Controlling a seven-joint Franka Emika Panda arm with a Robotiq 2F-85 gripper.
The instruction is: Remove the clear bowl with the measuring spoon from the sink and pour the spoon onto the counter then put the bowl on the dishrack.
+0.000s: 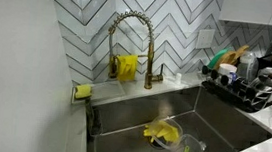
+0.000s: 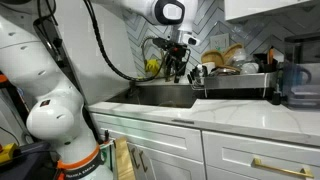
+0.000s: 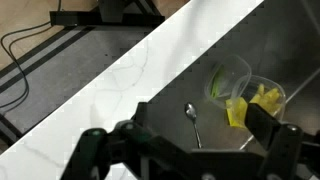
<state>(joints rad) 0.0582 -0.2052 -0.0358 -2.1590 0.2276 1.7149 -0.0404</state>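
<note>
The clear bowl [image 3: 240, 78] lies tilted in the dark sink next to a yellow cloth or glove [image 3: 258, 100]. A green measuring spoon [image 3: 217, 82] sits inside it. The bowl also shows in an exterior view [image 1: 187, 146], at the sink's front. A metal spoon [image 3: 193, 122] lies on the sink floor between my fingers. My gripper [image 3: 205, 142] is open and empty, hanging above the sink near the faucet [image 2: 175, 66]. The dishrack [image 1: 243, 88] stands on the counter beside the sink and is full of dishes.
A brass spring faucet [image 1: 129, 40] rises behind the sink. A yellow sponge [image 1: 82, 91] sits on the sink's corner. White marble counter [image 3: 120, 75] runs along the sink's edge. The dishrack [image 2: 235, 75] and a dark appliance [image 2: 300, 82] stand on the counter.
</note>
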